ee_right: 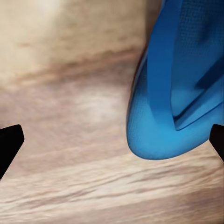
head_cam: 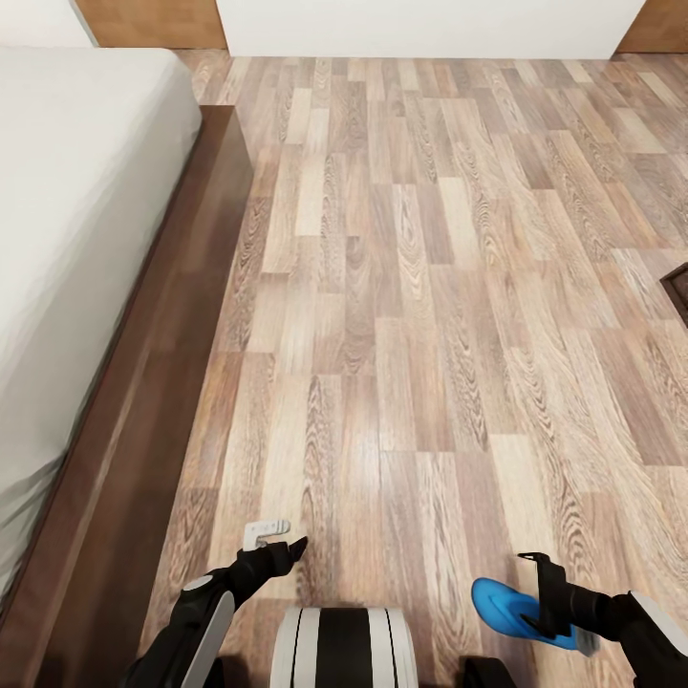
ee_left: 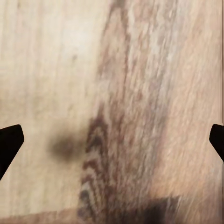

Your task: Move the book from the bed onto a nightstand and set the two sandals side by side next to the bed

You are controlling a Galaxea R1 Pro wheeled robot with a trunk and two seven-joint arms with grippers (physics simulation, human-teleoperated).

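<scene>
The head view looks down on a wood-plank floor of the bedroom. The bed lies from nine to eleven o'clock, with its light grey mattress on a dark brown frame whose edge runs down toward seven o'clock. The left gripper is near six o'clock, low above the floor, and nothing is between its fingers; in the left wrist view its black fingertips stand far apart at the two sides, with only blurred planks between them. The right gripper is at about five o'clock, just beside one blue sandal, which is partly under it. In the right wrist view the sandal is near one fingertip, and the jaws are spread wide, not pinching it. Whether the fingertip touches the sandal cannot be told. A dark corner of some furniture shows at three o'clock.
</scene>
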